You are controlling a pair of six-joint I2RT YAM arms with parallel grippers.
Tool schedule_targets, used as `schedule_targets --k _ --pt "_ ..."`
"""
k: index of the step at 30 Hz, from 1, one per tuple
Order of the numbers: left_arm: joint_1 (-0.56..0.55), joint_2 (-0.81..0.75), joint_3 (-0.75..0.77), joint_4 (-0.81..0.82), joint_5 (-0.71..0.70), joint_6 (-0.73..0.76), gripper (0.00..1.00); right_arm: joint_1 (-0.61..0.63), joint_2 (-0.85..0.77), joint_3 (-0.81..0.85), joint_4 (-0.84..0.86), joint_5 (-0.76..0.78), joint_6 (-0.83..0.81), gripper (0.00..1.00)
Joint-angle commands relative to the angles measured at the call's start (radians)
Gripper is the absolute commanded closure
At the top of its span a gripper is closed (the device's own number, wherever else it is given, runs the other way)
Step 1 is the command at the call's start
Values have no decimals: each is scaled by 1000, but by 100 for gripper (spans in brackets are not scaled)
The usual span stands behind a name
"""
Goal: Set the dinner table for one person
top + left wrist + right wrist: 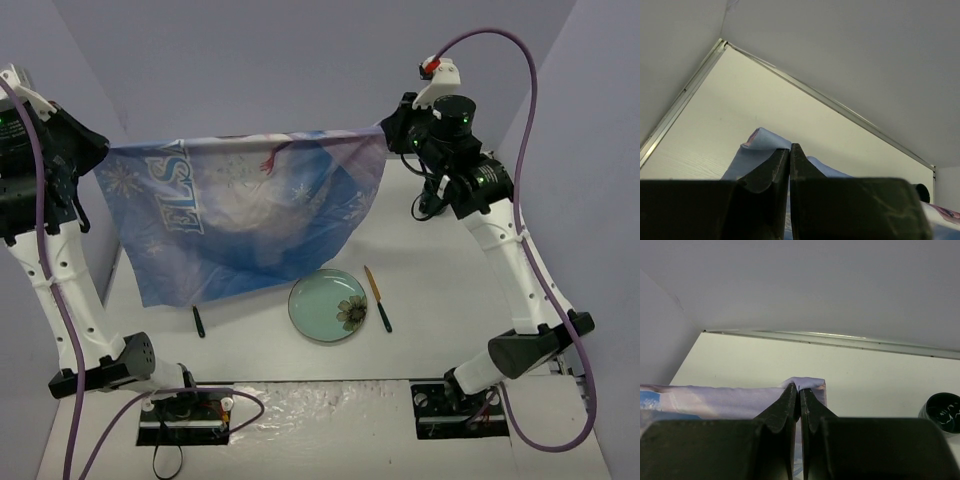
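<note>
Both grippers hold the blue printed placemat (245, 215) stretched in the air above the white dinner table (440, 270). My left gripper (100, 148) is shut on its left corner (760, 141). My right gripper (388, 128) is shut on its right corner (807, 383). The cloth hangs down in a curve, its lower edge near the table. A pale green plate (328, 305) with a flower print lies on the table in front of the cloth. A yellow-and-dark utensil (377, 297) lies right of the plate. A dark utensil (198, 320) lies left of it.
A dark round cup (942, 412) stands on the table at the right in the right wrist view. Metal rails (830, 102) edge the table's far side. Grey walls enclose the table. The arm bases (185, 410) sit at the near edge.
</note>
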Motion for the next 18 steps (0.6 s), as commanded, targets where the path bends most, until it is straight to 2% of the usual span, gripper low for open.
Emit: schedule_targets --k 1,4,10,13,15,18 --pt "24 63 -21 105 -38 -1 100 -46 95 81 46 -25 -49 100" --pt "24 189 16 149 -2 5 100 -53 219 188 46 -73 -51 100" --pt "33 480 345 163 130 -29 100 -61 513 535 49 -148 -44 100" --pt "51 599 453 270 241 -114 100 -68 648 726 63 -183 -43 100" --pt "70 600 425 389 314 -157 100 -69 665 747 101 -201 -46 100" --pt "88 581 401 449 330 -135 100 -69 599 635 252 -226 -67 100"
